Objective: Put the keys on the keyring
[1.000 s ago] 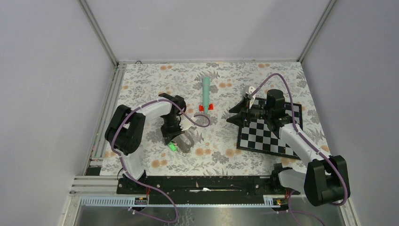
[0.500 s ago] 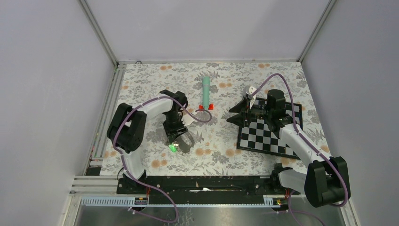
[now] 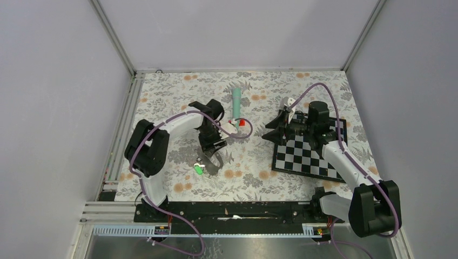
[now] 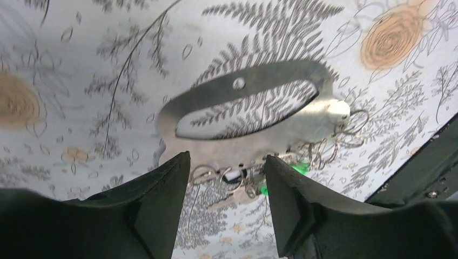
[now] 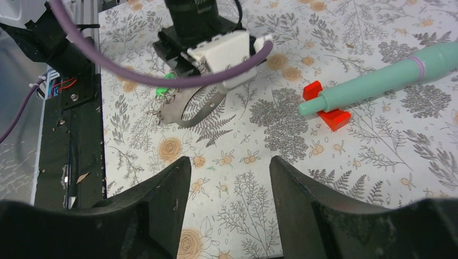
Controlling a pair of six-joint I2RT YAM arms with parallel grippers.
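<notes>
The keyring [image 4: 237, 83], a flat grey oval strap loop, lies on the flowered cloth, also seen in the top view [image 3: 214, 166] and the right wrist view [image 5: 195, 112]. The keys [image 4: 237, 198] rest against its edge among small wire rings; the green head [image 3: 199, 169] [image 5: 161, 90] glows beside it. Whether the keys are threaded on I cannot tell. My left gripper [image 3: 211, 155] [image 4: 227, 156] hovers just above the strap, open and holding nothing. Over the chessboard's left edge my right gripper [image 3: 274, 132] [image 5: 229, 160] is open and empty, facing the keyring from a distance.
A teal cone-shaped stick [image 3: 236, 102] [image 5: 378, 75] on a red base [image 5: 325, 110] lies behind the left gripper. A black-and-white chessboard [image 3: 308, 156] sits at the right. Metal rails [image 3: 121, 129] border the cloth's left side, and a black bar [image 3: 232, 210] runs along the front.
My left gripper has opened, let go of the keys and keyring, and drawn back toward the far right. The green-headed key now lies free. The right arm barely moved.
</notes>
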